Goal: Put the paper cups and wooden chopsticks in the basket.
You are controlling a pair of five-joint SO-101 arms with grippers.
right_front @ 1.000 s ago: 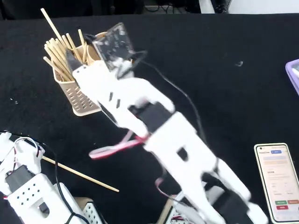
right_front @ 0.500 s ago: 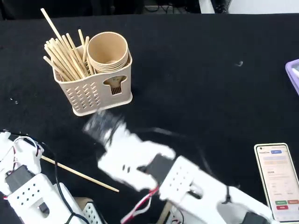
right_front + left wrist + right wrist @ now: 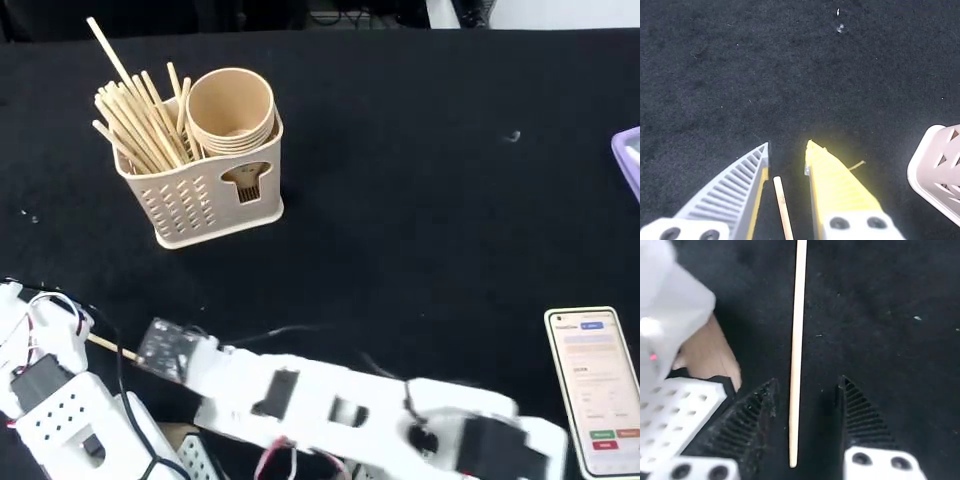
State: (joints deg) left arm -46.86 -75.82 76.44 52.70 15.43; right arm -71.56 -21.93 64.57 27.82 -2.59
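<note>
The beige basket (image 3: 200, 205) stands at the back left, holding stacked paper cups (image 3: 230, 105) and a bundle of wooden chopsticks (image 3: 135, 115). One chopstick (image 3: 105, 345) lies on the black table at the front left, mostly covered by the right arm (image 3: 330, 405), which stretches low across the front. In the right wrist view my right gripper (image 3: 807, 385) is open, its black fingers straddling the chopstick (image 3: 797, 340). My left gripper (image 3: 786, 145) is open too, with the chopstick's end (image 3: 782, 210) between its grey and yellow fingers. The left arm (image 3: 45, 395) sits at the front-left corner.
A phone (image 3: 595, 390) lies at the front right, and a purple object (image 3: 628, 160) is at the right edge. The left arm's white parts (image 3: 675, 405) and a tan block (image 3: 705, 357) crowd one side of the right gripper. The basket's corner (image 3: 940, 170) is near the left gripper.
The right arm has swung from over the basket down to the front left, now lying low over the loose chopstick. The cups stay in the basket. The left arm has not moved.
</note>
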